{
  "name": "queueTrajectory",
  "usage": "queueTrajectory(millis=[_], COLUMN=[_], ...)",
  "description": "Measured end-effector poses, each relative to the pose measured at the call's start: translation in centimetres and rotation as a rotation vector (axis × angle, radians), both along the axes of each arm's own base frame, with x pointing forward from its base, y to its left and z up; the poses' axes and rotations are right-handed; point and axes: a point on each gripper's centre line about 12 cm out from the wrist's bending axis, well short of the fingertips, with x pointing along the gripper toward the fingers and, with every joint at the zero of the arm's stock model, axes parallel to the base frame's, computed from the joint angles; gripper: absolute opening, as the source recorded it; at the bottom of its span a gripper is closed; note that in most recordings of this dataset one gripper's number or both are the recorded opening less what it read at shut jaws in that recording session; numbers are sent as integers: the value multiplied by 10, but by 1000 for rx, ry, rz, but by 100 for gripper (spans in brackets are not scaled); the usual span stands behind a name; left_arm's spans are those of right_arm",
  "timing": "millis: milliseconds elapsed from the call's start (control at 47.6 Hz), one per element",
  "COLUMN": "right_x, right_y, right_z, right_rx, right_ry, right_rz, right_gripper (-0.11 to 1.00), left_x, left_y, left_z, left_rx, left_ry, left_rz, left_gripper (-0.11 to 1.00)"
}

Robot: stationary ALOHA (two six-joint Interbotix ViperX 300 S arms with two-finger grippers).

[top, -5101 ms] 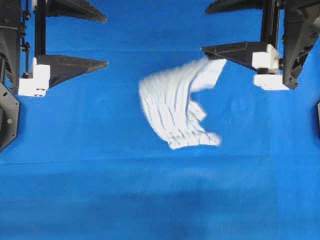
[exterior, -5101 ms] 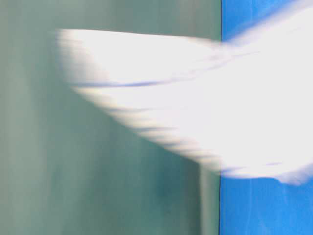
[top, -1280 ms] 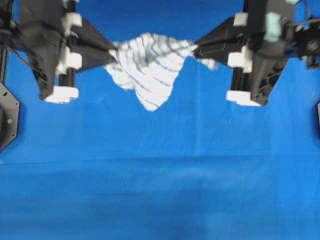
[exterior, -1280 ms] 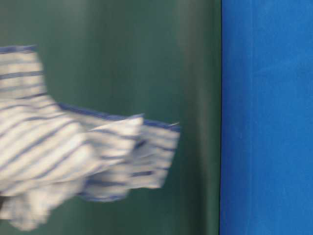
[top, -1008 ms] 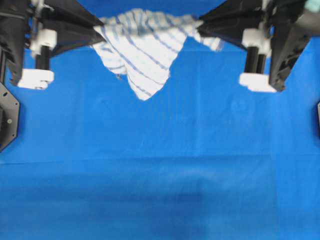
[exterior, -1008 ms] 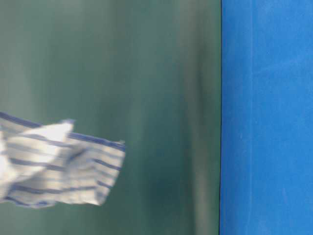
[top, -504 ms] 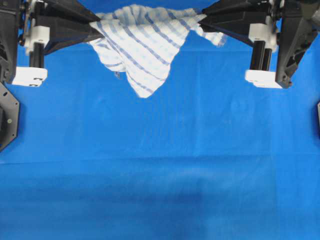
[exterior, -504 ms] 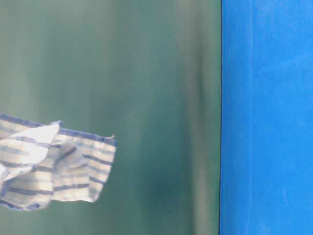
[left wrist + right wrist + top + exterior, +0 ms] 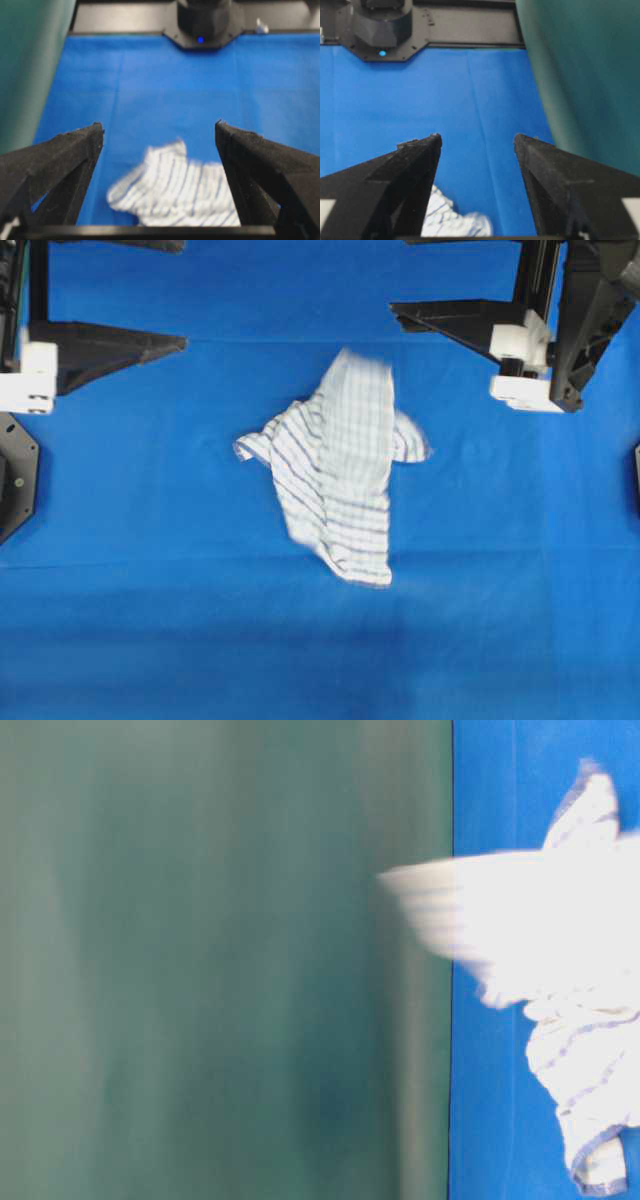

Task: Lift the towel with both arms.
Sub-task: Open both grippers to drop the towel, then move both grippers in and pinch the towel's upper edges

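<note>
Two grippers, left and right, fingers spread wide, nothing between them. Striped towel crumpled, partly blurred, mid-desk on blue cloth surface, well apart from both grippers, toward far side. Bare blue cloth all round towel, widest along near edge. Green backdrop beyond desk edge.

- No readable text, label, brand, number or sign appears in any view.
- The towel carries only thin blue-grey stripes.
- The blue cloth surface bears no markings.
</note>
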Motion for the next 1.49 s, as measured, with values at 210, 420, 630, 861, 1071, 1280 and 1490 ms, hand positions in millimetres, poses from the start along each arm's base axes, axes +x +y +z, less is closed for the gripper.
queueTrajectory(millis=[210,420,630,861,1071,1280,1490], right_x=[3,4,3,0,1,10,21], right_y=[0,1,5,10,9,6,4], right_z=[-34,-89,-145,-199,-250,-301,-348], right_rx=[25,80,128,177,227,276,302], right_ry=[80,175,228,261,316,375,436], right_rz=[-15,-39,-36,-14,-22,-31,-24], right_gripper=[64,64,64,64,64,64,64], left_x=[11,30,43,55,63,65,68], left_y=[-1,-1,-1,-2,-6,-10,-10], left_z=[-36,-95,-146,-197,-247,-300,-340], left_rx=[-11,-17,-23,-30,-33,-36,-54], left_ry=[54,112,166,244,314,377,424], left_rz=[-5,-9,-12,-15,-28,-38,-28], left_gripper=[88,88,88,88,88,88,88])
